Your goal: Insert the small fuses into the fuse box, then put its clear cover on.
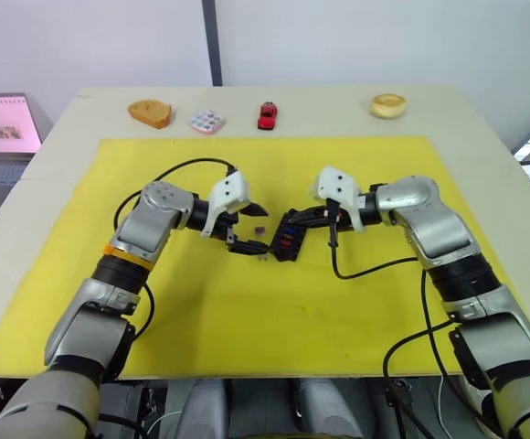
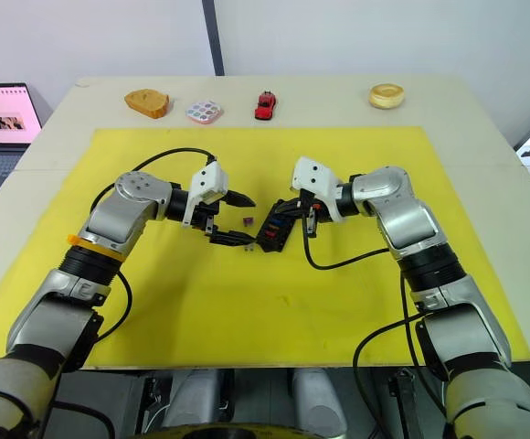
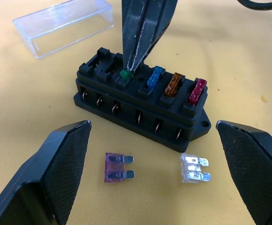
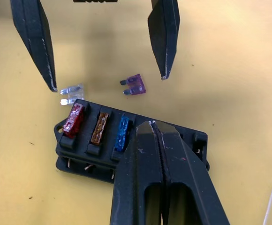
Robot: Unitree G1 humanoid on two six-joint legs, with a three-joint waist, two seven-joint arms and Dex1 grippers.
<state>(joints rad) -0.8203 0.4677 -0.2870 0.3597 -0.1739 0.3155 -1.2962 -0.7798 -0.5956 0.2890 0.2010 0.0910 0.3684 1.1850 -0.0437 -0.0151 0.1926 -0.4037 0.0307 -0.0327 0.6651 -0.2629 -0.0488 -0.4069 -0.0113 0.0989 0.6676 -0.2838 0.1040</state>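
Covering beige table point(image 1: 55, 174): yellow mat point(image 1: 356, 302)

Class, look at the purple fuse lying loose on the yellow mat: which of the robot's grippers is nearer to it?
Left. The left gripper is open with its jaws on either side of the purple fuse. The right gripper is shut on the green fuse at the fuse box, beyond it.

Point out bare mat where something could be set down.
The yellow mat is bare along its near edge and its left and right flanks. It is crowded mid-mat: fuse box, purple fuse, clear fuse, clear cover, left gripper, right gripper.
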